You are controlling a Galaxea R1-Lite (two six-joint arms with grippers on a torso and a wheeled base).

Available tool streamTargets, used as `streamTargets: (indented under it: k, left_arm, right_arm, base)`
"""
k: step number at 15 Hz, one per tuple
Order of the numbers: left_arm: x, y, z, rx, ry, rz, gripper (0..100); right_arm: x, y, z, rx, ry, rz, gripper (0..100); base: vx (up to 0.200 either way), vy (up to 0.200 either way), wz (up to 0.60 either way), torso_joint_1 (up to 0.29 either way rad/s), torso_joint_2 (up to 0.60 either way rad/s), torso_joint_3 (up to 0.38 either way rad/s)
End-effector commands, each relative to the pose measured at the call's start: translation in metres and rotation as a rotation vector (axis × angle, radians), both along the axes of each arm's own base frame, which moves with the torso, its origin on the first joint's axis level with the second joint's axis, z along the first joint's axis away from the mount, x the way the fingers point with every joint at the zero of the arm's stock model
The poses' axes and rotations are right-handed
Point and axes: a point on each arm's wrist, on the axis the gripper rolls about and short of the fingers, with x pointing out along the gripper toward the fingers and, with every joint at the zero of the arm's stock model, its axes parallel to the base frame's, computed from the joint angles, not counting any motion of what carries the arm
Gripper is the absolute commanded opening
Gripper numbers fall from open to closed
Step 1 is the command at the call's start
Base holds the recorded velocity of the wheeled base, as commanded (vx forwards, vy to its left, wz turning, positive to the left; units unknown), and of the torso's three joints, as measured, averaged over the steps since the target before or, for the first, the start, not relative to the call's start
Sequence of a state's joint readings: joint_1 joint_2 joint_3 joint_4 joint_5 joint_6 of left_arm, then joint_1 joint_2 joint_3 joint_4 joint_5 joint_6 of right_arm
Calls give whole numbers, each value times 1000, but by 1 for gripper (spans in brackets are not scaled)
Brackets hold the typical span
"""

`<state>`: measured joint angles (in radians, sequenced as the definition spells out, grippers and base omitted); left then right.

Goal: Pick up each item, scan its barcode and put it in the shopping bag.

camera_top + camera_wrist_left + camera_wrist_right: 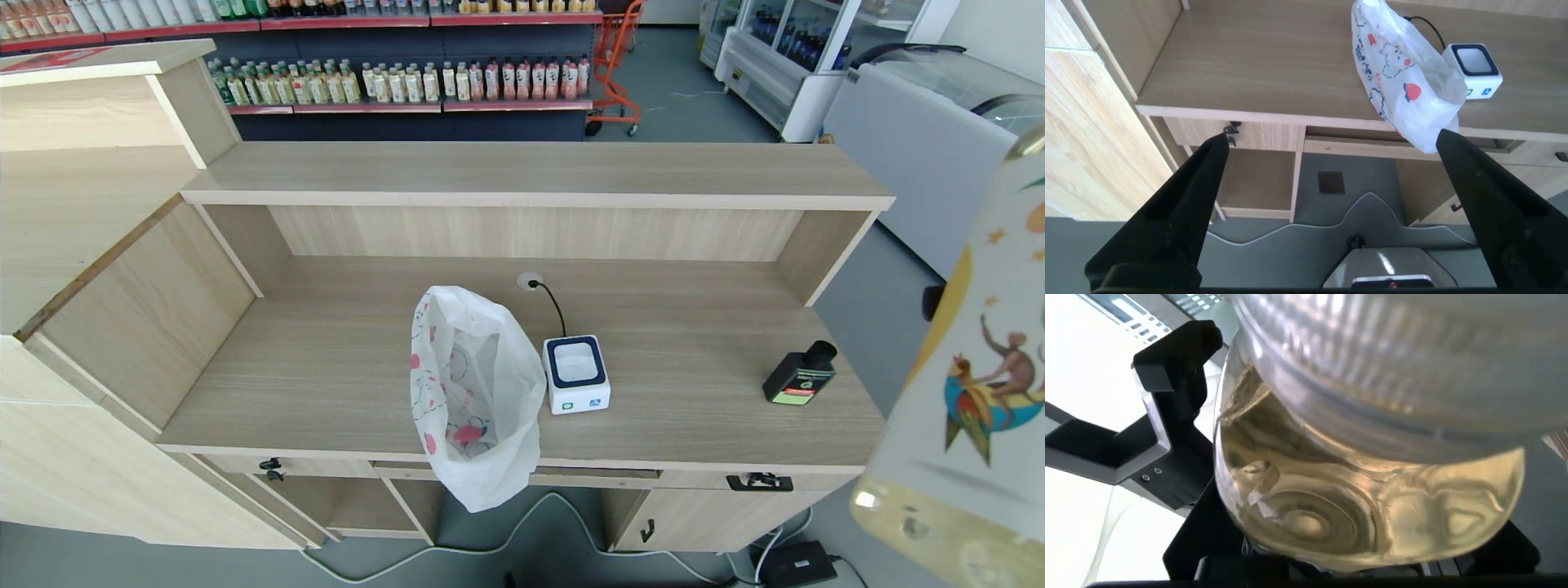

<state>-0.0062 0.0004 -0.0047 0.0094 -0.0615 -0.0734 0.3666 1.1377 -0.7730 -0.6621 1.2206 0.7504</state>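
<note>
Evidently the bottle [971,392], holding pale yellow liquid and held up high at the robot's right, well apart from the desk [326,359], sits clamped between the fingers [1176,359] of the right gripper [1323,441]. It looks rigid, smooth and fairly heavy, so a firm hold across the body seems wiser than one on the glossy label. Meanwhile the left gripper [1331,151] hangs before the desk's front edge with fingers apart on nothing, and the thin, floppy shopping bag [478,392] just beside the scanner [576,373] would likely sag under that weight.
</note>
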Motion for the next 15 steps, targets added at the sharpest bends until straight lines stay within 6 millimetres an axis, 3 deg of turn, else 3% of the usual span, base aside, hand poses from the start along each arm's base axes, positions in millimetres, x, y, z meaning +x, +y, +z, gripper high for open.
streamTargets:
  k: [1,7,8,10,12,14,15]
  left_arm:
    - [0,0,0,0,1,0,100]
    - [0,0,0,0,0,0,100]
    - [0,0,0,0,0,0,100]
    - [0,0,0,0,0,0,100]
    - [0,0,0,0,0,0,100]
    - [0,0,0,0,1,0,100]
    - [0,0,0,0,1,0,100]
  right_arm:
    - [2,0,0,-1,2,-3,0]
    - [2,-1,-3,2,-5,-28,0]
    - [16,-7,-10,-1,-64,-167,0]
    - [56,-13,-42,-89,-187,-457,0]
    - [95,-28,-83,-365,-337,-825,0]
    - [107,-38,-106,-546,-453,-929,0]
    - [114,-52,-120,-691,-593,-946,0]
  base:
    - [0,0,0,0,0,0]
    - [0,0,0,0,0,0]
    - [0,0,0,0,0,0]
    - [0,0,0,0,0,0]
    - [0,0,0,0,0,0]
    - [0,0,0,0,0,0]
    - [0,0,0,0,0,0]
